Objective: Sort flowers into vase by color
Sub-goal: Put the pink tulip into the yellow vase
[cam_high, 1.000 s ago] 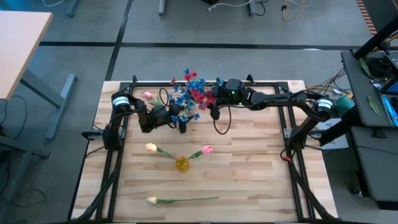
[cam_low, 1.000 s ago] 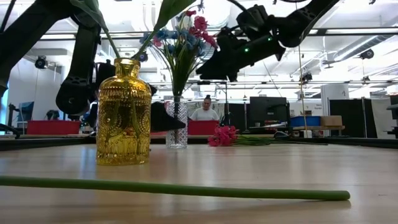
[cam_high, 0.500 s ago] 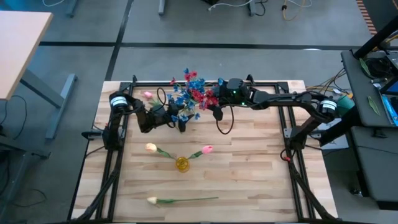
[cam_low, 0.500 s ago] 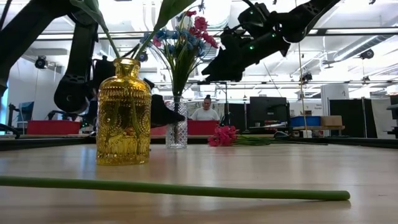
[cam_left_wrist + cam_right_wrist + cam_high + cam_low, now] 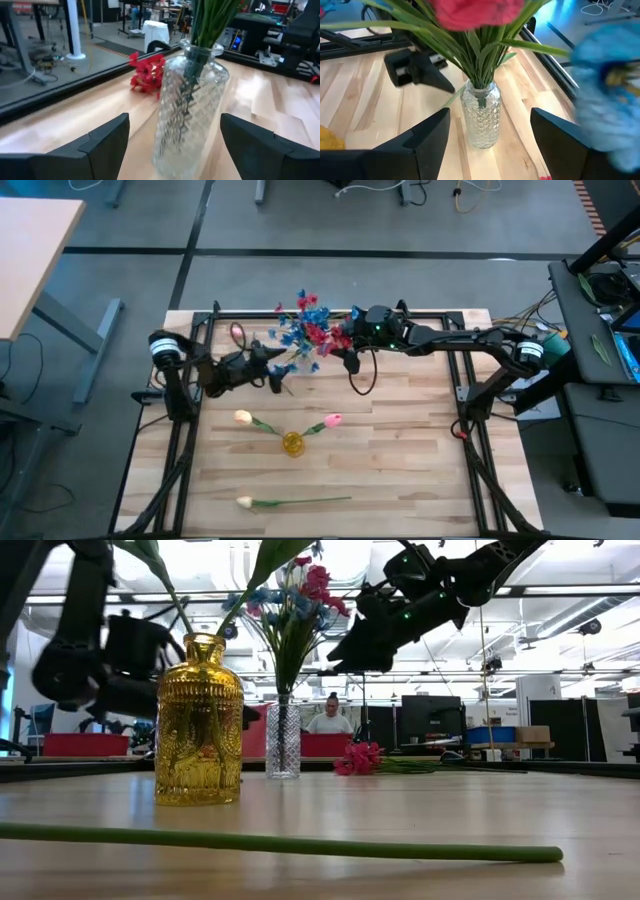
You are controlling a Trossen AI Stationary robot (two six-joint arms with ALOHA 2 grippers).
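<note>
A clear glass vase [image 5: 190,110] stands on the table's far part, holding a bunch of red and blue blossom clusters [image 5: 305,330]. My left gripper [image 5: 175,125] is open, level with the vase on its left side; the fingers stand apart from the glass. My right gripper [image 5: 490,120] is open beside the bunch on its right side, looking down at the vase [image 5: 481,117]. A yellow vase [image 5: 292,444] holds a cream tulip [image 5: 242,417] and a pink tulip [image 5: 333,420]. Another cream tulip [image 5: 245,502] lies flat near the near edge.
A red blossom bunch [image 5: 147,75] lies on the table behind the clear vase, by the black frame rail [image 5: 300,311]. The lying tulip's long stem [image 5: 300,842] crosses the near part of the table. A person [image 5: 330,718] sits in the room beyond.
My left gripper has drawn back from the clear vase toward the table's left edge, and now stands clear of it. My right gripper has barely moved beside the blossoms. The vase and its bunch have stayed in place.
</note>
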